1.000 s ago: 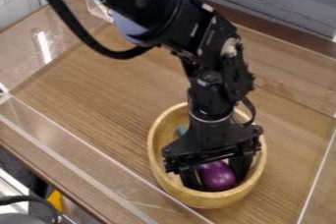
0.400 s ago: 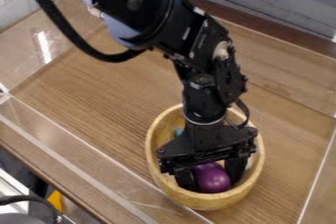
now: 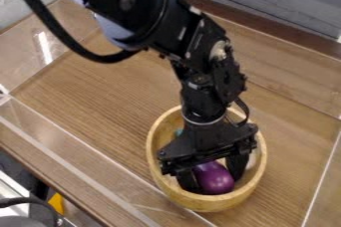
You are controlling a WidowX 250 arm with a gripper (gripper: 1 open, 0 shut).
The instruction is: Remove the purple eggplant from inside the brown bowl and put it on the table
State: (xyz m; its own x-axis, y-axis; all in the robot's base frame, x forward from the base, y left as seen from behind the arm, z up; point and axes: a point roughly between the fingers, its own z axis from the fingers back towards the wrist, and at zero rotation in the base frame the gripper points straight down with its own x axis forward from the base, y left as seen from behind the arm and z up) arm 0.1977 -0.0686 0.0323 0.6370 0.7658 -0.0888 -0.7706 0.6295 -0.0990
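A black robot arm (image 3: 154,17) reaches down over a round wooden bowl (image 3: 204,202) on a wood-grain table (image 3: 100,92), its pincer (image 3: 213,176) lowered inside the rim with the fingers spread. A glossy purple eggplant (image 3: 214,178) lies in the bowl, in the part nearest the camera, directly below the pincer and between its spread fingers. Its rounded purple end shows beneath the black linkage, while the rest is hidden behind the gripper's parts. One finger comes down on the left side of the picture beside the eggplant, the other on the right; whether either touches the purple skin cannot be told from this angle. The eggplant rests low in the bowl, inside the pale tan wall, which curves around it toward the camera. A small patch of teal (image 3: 178,131) shows inside the bowl at the left, near the rim and partly behind the arm; what it belongs to cannot be made out. A black cable (image 3: 54,24) loops down at upper left and back to the arm. Clear walls edge the table, and a yellow item (image 3: 56,203) sits beyond them at lower left, beside dark cabling.
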